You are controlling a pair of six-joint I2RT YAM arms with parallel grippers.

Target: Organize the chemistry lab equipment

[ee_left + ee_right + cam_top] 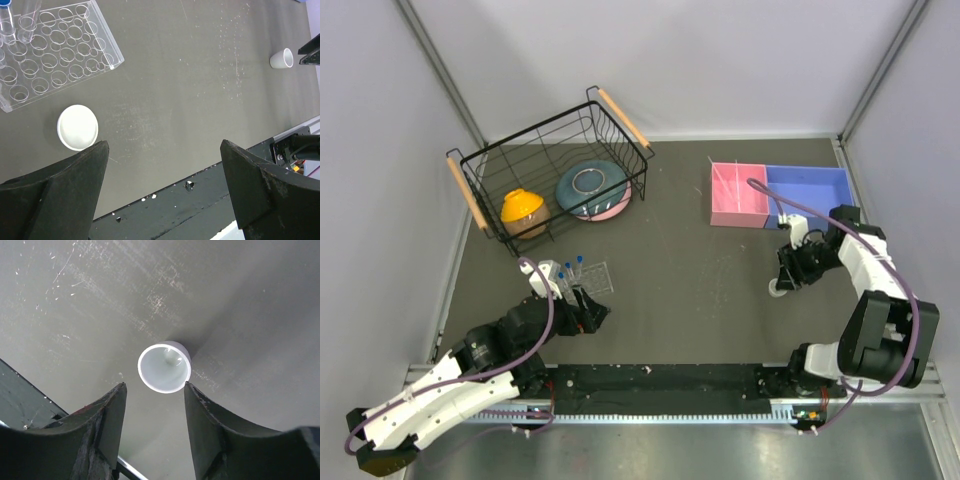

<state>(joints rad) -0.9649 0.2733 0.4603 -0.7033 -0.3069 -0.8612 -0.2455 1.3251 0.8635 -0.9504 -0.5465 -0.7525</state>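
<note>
A small white cup (164,367) stands upright on the dark table, just beyond the tips of my right gripper (155,386). The jaws are open, one to each side of it, and nothing is held. The top view shows this cup (778,289) at the right, below the gripper (790,275). My left gripper (162,145) is wide open and empty over the near table edge. A second white cup (77,127) sits by its left finger. Behind that is the clear tube rack (55,50), with blue-capped tubes (7,20) at its far end. The top view shows the rack (592,275) too.
At the back left a black wire basket (470,195) holds an orange bowl (522,209) and a teal-pink bowl (592,189). A pink tray (738,194) with thin rods in it and a blue tray (808,186) stand at the back right. Grey walls close the sides.
</note>
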